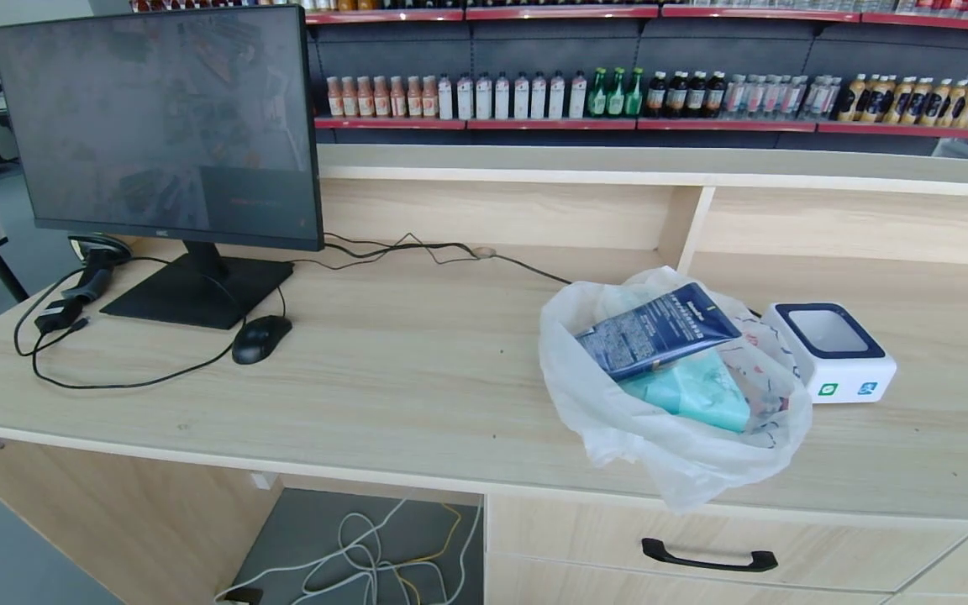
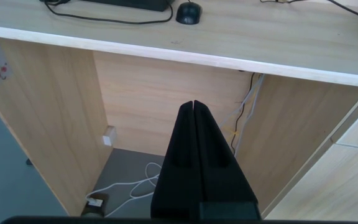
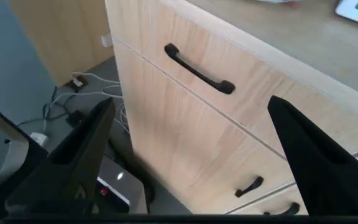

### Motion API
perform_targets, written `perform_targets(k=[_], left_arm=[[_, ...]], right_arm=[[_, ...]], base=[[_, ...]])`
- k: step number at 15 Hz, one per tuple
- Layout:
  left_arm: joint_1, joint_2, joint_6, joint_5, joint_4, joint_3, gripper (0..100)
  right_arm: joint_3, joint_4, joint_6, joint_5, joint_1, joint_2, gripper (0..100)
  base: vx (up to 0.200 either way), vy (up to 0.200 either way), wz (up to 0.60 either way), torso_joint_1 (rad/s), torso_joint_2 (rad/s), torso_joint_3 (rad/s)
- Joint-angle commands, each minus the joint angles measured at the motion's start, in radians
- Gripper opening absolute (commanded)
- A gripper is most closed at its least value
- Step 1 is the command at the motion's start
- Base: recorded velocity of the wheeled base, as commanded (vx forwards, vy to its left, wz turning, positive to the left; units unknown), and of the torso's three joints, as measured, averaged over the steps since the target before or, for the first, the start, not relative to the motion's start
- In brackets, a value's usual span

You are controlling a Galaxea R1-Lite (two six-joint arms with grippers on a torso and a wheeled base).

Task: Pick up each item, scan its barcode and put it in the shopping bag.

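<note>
— Shelves of bottles [image 1: 652,94] run along the back wall, and a long wooden counter [image 1: 417,378] sits in front. Where are the things to scan?

— Both are inside the white shopping bag [image 1: 686,454]. It sits on the counter, just beside the little white scanner [image 1: 833,353]. A dark blue pouch [image 1: 656,332] lies on top of a teal pack [image 1: 690,395].

— So is the job nearly done?

— I think so, since both are in the bag.

— How would they feel to hold?

— The pouch looks soft, light and a bit slippery. I would pinch it by its flat edge. The bag is thin and floppy, so it is best to take it gently by the rim.

— What about the tools?

— The left tool [image 2: 194,106] is pressed closed with nothing in it, low down under the counter's edge. The right tool [image 3: 191,106] is spread wide and holds nothing. It is low in front of the drawer handle [image 3: 197,68].
</note>
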Motion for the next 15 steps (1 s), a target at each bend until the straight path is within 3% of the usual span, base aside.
perform_targets(k=[1,5,8,15], left_arm=[[0.0,0.001,-0.002,0.0,0.0,0.0,0],[0.0,0.001,-0.002,0.0,0.0,0.0,0],[0.0,0.001,-0.002,0.0,0.0,0.0,0],[0.0,0.001,-0.002,0.0,0.0,0.0,0]], right_arm=[[-0.002,0.006,0.002,-0.002,-0.272,-0.01,100],[-0.003,0.006,0.03,-0.002,-0.423,-0.083,100],[-0.002,0.0,0.059,0.006,-0.349,-0.109,100],[0.027,-0.015,0.174,-0.012,-0.357,-0.203,100]], base=[[0.0,0.0,0.0,0.0,0.0,0.0],[0.0,0.0,0.0,0.0,0.0,0.0],[0.0,0.0,0.0,0.0,0.0,0.0],[0.0,0.0,0.0,0.0,0.0,0.0]])
